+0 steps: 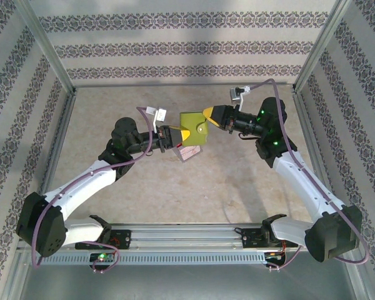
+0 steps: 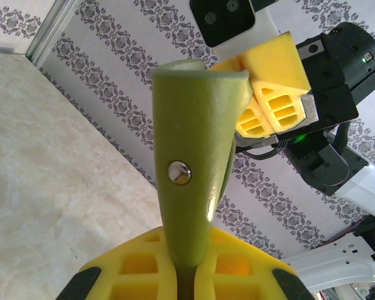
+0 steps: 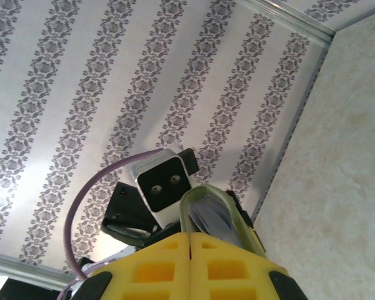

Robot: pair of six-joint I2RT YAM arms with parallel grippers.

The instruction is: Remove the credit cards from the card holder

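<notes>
Nearest: yellow-fingered left gripper (image 1: 180, 134), jaws clamped on the 8 o'clock corner of the small olive-green square folding card holder (image 1: 194, 125), held above the centre of the beige table (image 1: 175, 187). Beyond: right gripper (image 1: 210, 116), jaws pinching its 2 o'clock edge. Handling: anchor one flap, peel the other open.

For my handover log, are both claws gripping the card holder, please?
Yes, the left claw and right claw each pinch the card holder.

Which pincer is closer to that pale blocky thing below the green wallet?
Left. The left pincer grips the wallet's near edge, beside the pale stack; the right pincer grips the wallet's far side, farther away.
</notes>
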